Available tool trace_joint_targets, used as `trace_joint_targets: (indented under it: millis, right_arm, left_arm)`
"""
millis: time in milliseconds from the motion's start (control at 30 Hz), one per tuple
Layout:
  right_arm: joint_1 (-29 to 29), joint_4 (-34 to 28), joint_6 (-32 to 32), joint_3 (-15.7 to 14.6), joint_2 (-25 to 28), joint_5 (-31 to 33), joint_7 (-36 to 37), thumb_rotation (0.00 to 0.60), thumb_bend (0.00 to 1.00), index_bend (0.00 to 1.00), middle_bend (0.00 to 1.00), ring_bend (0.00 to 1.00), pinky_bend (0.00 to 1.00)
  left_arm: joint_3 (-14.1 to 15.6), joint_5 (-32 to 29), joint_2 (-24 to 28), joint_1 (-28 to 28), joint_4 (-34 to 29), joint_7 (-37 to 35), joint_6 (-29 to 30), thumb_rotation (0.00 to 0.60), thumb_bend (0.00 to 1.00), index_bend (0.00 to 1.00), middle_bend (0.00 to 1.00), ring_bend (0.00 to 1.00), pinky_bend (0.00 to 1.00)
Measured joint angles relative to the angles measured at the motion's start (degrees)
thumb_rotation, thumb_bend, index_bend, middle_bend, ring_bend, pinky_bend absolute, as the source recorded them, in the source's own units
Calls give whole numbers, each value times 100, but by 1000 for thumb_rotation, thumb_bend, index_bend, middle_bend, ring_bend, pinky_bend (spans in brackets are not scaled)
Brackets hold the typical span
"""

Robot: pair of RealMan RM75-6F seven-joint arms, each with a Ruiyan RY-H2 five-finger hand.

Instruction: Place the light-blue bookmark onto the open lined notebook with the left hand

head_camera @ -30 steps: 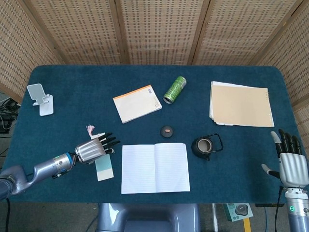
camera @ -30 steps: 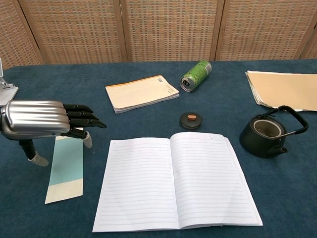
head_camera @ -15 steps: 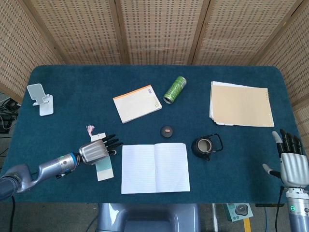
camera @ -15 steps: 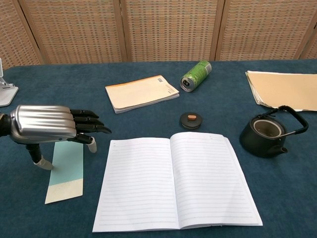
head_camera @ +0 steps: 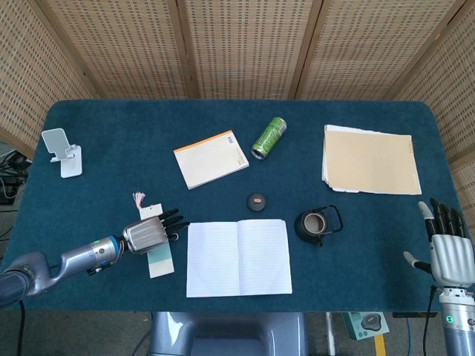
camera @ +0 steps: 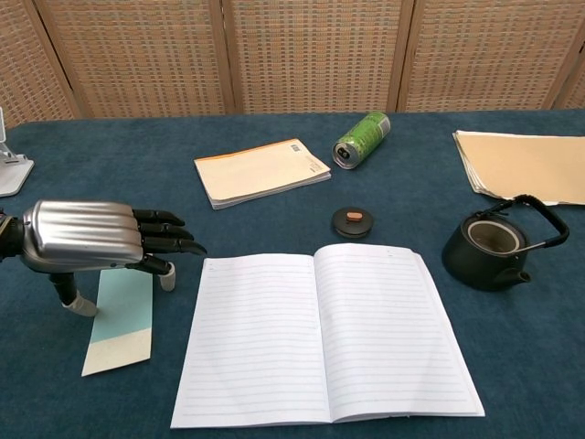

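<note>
- Since a second ago my left robot hand (camera: 87,238) has slid a little toward the open lined notebook (camera: 320,334) and sunk lower over the light-blue bookmark (camera: 122,316); everything else lies where it did.
- Far behind my left robot hand, at the desk's (head_camera: 111,133) left edge, a white phone stand (head_camera: 63,153) stands upright.
- My left robot hand hovers palm down with its dark fingers stretched out toward the notebook and slightly apart; one fingertip and the thumb tip point down at the bookmark's two long edges, though I cannot tell whether they touch it. It grips nothing.
- The bookmark lies flat on the desk under and in front of that hand, just beside the notebook's left page and not yet on it; its pink tassel (head_camera: 138,197) shows behind the hand in the head view.
- Behind the notebook lie a closed orange-edged notepad (camera: 260,170) and a green can (camera: 361,139) on its side.
- A small dark round lid (camera: 352,221) sits just behind the notebook's spine.
- To the notebook's right stands a black teapot (camera: 494,247), open-topped, handle up.
- Behind the teapot lies a stack of tan papers (head_camera: 369,161).
- My right robot hand (head_camera: 445,248) hovers still at the desk's right edge, fingers straight and apart, holding nothing.
</note>
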Motion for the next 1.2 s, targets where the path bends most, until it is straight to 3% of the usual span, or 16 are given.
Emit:
trace_joint_targets:
  millis: [933, 1200]
  right_arm:
    - [3, -40, 1, -23, -9, -15, -70, 600, 85, 0, 0, 0, 0]
    - [5, -51, -1, -31, -11, -22, -89, 600, 85, 0, 0, 0, 0]
  left_arm:
    - [134, -220, 125, -11, -204, 262, -133, 600, 44, 306, 0, 0, 0]
    - [139, -257, 97, -18, -233, 310, -168, 600, 57, 389, 0, 0, 0]
